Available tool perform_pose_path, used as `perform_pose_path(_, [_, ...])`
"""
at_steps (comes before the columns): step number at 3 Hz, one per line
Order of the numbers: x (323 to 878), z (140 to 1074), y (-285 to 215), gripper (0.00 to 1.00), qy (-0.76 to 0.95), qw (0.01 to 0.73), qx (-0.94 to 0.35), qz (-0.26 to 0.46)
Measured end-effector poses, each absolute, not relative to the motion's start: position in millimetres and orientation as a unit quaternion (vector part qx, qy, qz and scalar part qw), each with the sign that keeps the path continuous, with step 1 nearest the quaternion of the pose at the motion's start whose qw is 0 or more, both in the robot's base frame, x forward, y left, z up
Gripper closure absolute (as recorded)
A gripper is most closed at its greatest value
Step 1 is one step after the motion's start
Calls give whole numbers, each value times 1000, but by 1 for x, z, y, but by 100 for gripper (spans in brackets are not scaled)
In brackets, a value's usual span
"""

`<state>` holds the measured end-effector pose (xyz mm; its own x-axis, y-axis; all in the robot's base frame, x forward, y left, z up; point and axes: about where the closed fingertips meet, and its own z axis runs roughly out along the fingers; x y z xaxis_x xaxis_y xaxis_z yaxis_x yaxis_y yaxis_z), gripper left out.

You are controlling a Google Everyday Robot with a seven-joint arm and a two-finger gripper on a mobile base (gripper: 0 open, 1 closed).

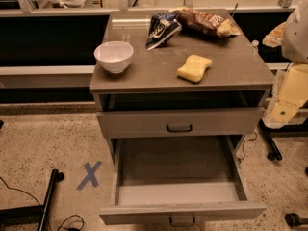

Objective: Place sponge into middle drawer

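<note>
The pale yellow bone-shaped sponge point(194, 68) lies flat on the grey cabinet top point(231, 76), right of centre. The middle drawer point(178, 196), the lower of the two, is pulled far out and its inside is bare; its black handle point(182, 221) is at the bottom edge of the view. The upper drawer point(144, 123) with the same black handle point(179, 128) is shut. My gripper point(284, 110) hangs from the cream arm at the right edge of the view, beside the cabinet's right side, apart from the sponge and higher than the top.
A white bowl point(114, 56) stands at the top's left front. A dark blue bag point(161, 29) and a brown snack bag point(204, 22) lie at the back. A blue X point(90, 175) marks the floor at left. Black stand legs point(48, 201) lie at lower left and at right point(269, 143).
</note>
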<state>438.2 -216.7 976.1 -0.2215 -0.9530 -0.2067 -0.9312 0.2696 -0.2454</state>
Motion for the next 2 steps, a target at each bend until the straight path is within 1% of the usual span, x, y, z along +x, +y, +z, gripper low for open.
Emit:
perform_pose_path(1, [439,977,-217,0,780,164,-603,-36])
perform_pose_path(2, [481,967,-233,0,786,197,-584,-35])
